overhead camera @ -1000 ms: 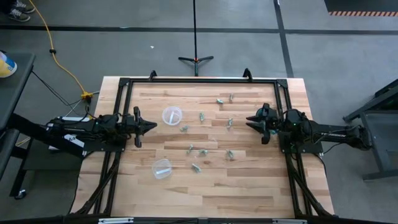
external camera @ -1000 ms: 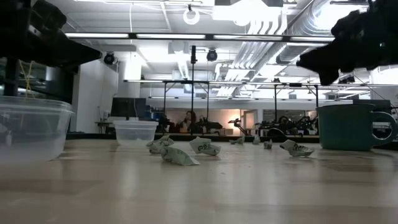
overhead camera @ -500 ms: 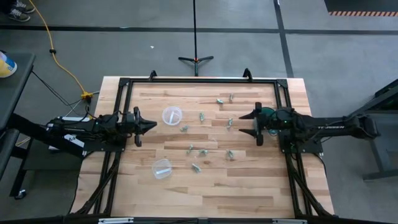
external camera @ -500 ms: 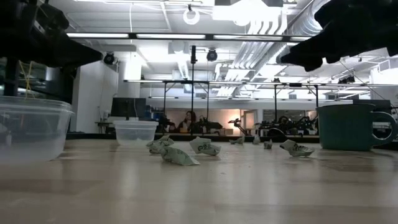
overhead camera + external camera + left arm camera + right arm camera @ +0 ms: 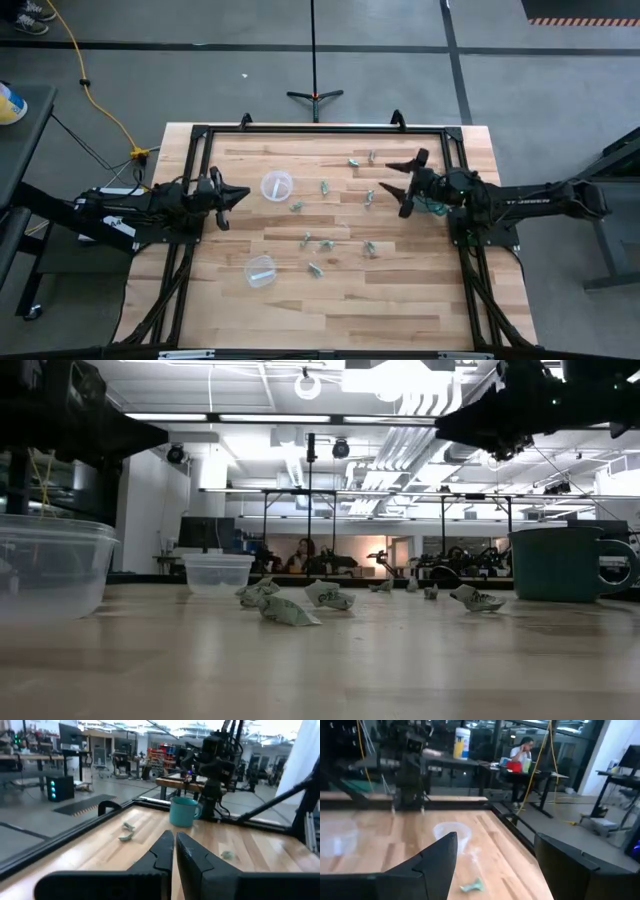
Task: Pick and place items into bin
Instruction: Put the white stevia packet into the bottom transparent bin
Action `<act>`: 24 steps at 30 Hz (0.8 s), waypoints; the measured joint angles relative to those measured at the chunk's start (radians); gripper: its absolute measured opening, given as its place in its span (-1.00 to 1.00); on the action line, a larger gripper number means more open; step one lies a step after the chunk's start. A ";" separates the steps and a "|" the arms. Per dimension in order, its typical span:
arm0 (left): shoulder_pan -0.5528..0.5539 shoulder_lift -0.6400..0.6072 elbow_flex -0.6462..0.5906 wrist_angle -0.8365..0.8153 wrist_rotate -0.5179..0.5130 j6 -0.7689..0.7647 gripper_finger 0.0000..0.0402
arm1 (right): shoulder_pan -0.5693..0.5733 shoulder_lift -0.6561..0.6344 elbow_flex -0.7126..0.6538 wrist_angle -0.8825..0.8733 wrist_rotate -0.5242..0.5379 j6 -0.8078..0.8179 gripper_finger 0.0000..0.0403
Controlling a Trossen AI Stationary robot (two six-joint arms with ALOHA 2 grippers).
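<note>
Several tiny pale green-grey items [image 5: 327, 244] lie scattered on the wooden table's middle, and also show in the low view [image 5: 290, 610]. Two clear cups stand left of them, one farther [image 5: 277, 185] and one nearer [image 5: 260, 270]. My right gripper [image 5: 393, 186] hovers open above the table's right part, close to one item [image 5: 368, 196]. Its wrist view shows the wide gap [image 5: 495, 865] with an item [image 5: 471, 884] on the table below. My left gripper [image 5: 237, 194] waits shut at the table's left side, its fingers together [image 5: 173, 851].
A teal mug [image 5: 565, 563] stands on the table's right side under my right arm, seen also in the left wrist view [image 5: 184, 811]. A black frame [image 5: 320, 130] borders the table. Bare wood lies toward the near edge [image 5: 330, 320]. A person sits far behind [image 5: 524, 750].
My right gripper has moved a little toward the left, beside the items, has risen, and has swung toward the far edge while turning about its own axis. Nothing on the table has moved.
</note>
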 joint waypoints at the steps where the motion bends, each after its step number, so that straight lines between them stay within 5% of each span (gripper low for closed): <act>1: 0.000 0.000 0.000 0.000 0.000 0.011 -0.72 | 0.000 0.010 0.001 0.005 -0.012 0.014 0.26; 13: 0.000 0.000 0.000 -0.028 0.003 -0.034 -0.72 | 0.084 0.362 0.096 0.007 -0.117 0.152 0.26; 17: 0.000 0.000 0.000 -0.036 0.004 -0.056 -0.72 | 0.191 0.474 0.252 -0.270 -0.099 0.113 0.26; 24: 0.000 0.000 0.000 -0.042 0.004 -0.128 -0.72 | 0.308 0.624 0.498 -0.743 -0.035 0.339 0.26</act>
